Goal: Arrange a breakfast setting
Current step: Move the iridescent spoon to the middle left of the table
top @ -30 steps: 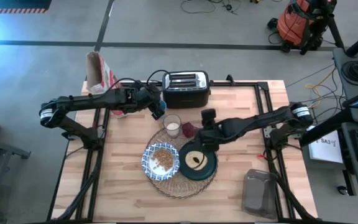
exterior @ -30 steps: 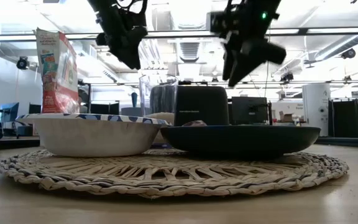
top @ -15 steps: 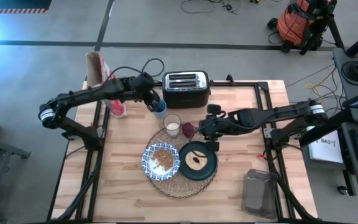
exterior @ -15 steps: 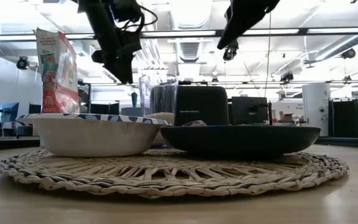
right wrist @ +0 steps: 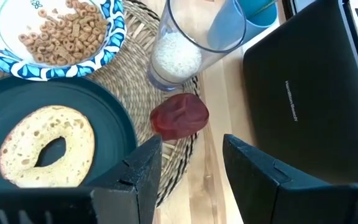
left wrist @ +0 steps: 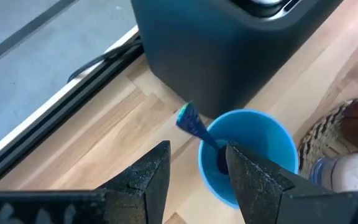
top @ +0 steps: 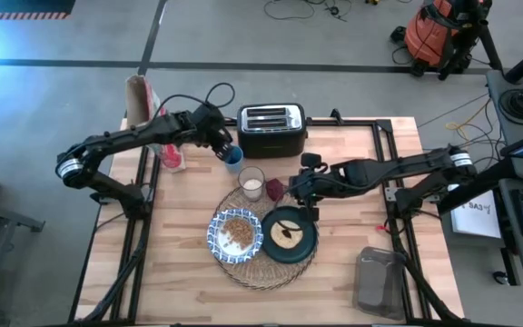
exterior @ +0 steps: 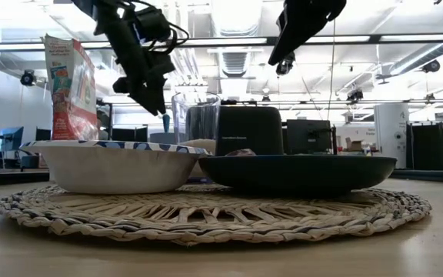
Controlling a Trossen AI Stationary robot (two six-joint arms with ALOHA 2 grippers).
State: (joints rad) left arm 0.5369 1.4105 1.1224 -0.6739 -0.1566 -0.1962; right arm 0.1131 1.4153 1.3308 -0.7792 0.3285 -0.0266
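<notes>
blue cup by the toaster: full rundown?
The blue cup is small, round, plain bright blue, plastic by the look. It stands upright on the bare wood table, close in front of the toaster, off the placemat. A small spoon leans inside, handle up. The left gripper hovers open above it.

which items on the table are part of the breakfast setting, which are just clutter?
Setting: woven placemat, cereal bowl, teal plate with bagel, glass of milk, dark-red item, spoon.

Clutter: toaster, blue cup, cereal bag, clear container.
</notes>
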